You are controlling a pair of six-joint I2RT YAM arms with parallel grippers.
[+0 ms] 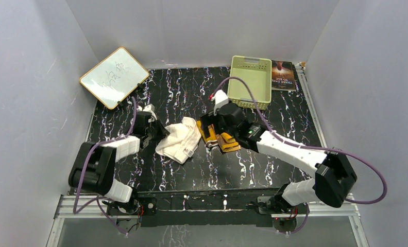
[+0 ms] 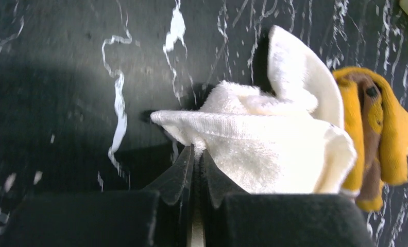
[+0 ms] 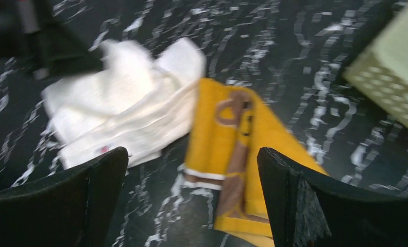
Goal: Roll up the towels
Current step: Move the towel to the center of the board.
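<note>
Left gripper [image 2: 198,154], at bottom centre of the left wrist view, is clamped on a thin edge fold of the white towel [image 2: 264,154]. That towel sits bunched at centre, and the yellow towel [image 2: 385,128] touches it at the right. Risk: so shallow a pinch may slip, and any pull may drag the yellow towel along.

Right wrist view: the right gripper [image 3: 191,164] hangs with jaws wide apart, holding nothing. The yellow towel lies between them, touching the white towel at upper left. Risk: closing this high up would catch neither cloth.

Top view: both towels lie mid-frame on the black marbled table [image 1: 191,175], neither rolled. Basket [image 1: 251,80] and book [image 1: 283,75] are at upper right, board [image 1: 114,77] at upper left. Plain grey walls [image 1: 32,77] enclose three sides.
</note>
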